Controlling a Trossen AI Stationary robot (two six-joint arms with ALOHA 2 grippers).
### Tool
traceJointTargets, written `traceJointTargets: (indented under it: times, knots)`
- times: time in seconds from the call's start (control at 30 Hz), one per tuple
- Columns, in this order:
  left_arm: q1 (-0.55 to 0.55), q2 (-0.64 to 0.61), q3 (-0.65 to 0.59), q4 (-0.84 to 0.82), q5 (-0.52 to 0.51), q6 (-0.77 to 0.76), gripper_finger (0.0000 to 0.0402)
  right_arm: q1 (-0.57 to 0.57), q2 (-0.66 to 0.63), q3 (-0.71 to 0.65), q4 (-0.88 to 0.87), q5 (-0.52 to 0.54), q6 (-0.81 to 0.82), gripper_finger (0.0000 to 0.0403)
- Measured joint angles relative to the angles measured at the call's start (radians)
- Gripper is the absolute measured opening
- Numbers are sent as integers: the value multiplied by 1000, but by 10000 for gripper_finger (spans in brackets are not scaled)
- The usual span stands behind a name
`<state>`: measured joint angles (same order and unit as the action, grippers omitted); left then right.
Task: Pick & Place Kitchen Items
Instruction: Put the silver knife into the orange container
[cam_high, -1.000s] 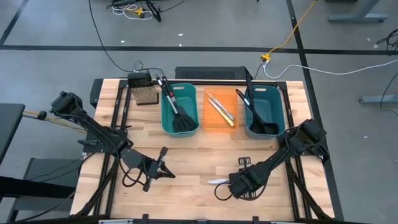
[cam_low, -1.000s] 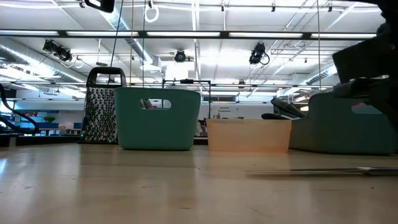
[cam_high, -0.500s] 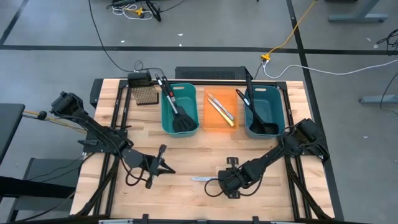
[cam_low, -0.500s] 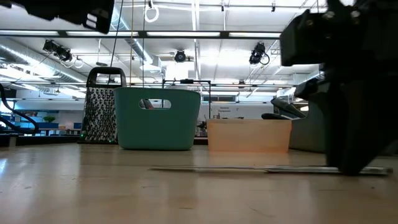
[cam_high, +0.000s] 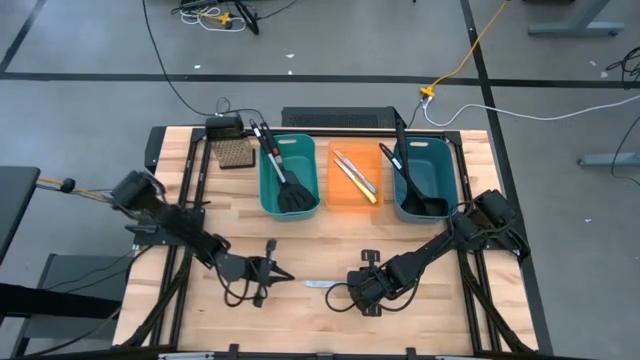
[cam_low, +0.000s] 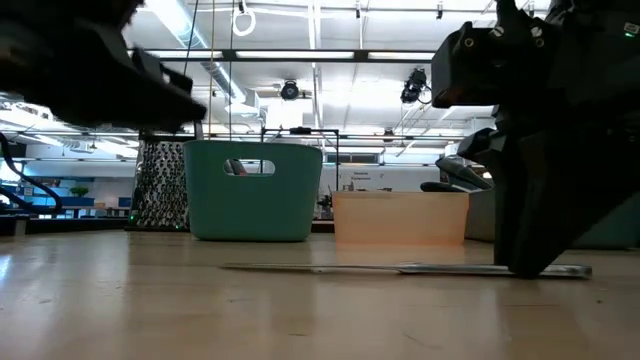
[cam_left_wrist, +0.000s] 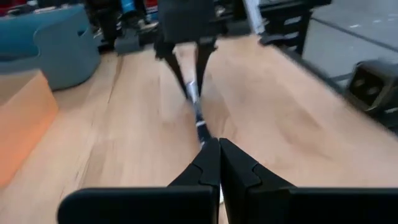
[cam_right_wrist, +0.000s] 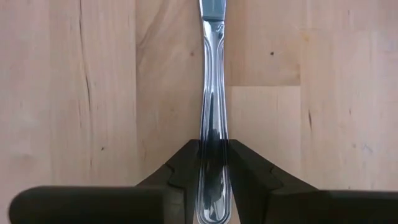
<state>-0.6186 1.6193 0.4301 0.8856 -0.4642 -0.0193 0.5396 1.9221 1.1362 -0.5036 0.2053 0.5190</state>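
Observation:
A silver table knife lies flat on the wood near the table's near edge, blade toward the left. My right gripper is shut on its handle. My left gripper is shut and points level toward the right, its tips above and just short of the blade tip. In the low view the knife rests level on the table under my right gripper. Two black spatulas lean in the left teal bin. Two knives lie in the orange bin, and two ladles in the right teal bin. My left gripper is in the air, just short of the knife's blade tip; it does not touch. My right gripper pinches the knife's handle near its free end between the two fingers. They come from above, slanting from the right, one on each side of the handle. The knife lies flat on the table.
The left teal bin, orange bin and right teal bin stand in a row at the far side. A small brown perforated block sits just to the left of the left bin. Bare wood lies between the bins and the grippers.
My right gripper moved toward the table's left, sliding the knife along the wood with it, then slowed. My left gripper moved toward the right, to just short of the knife's blade tip, and stayed shut.

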Motion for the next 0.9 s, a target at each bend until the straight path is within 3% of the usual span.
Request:
traceJointTargets:
  times: [0.27,0.73,0.9]
  knots:
    - [0,141,45,28,16,-52,2,-4,0,-1,10,20,0,84]
    - [77,148,46,-139,47,-101,1,-65,2,-3,63,41,-7,84]
    - [79,148,46,-166,15,-104,1,-69,2,-3,64,42,-28,84]
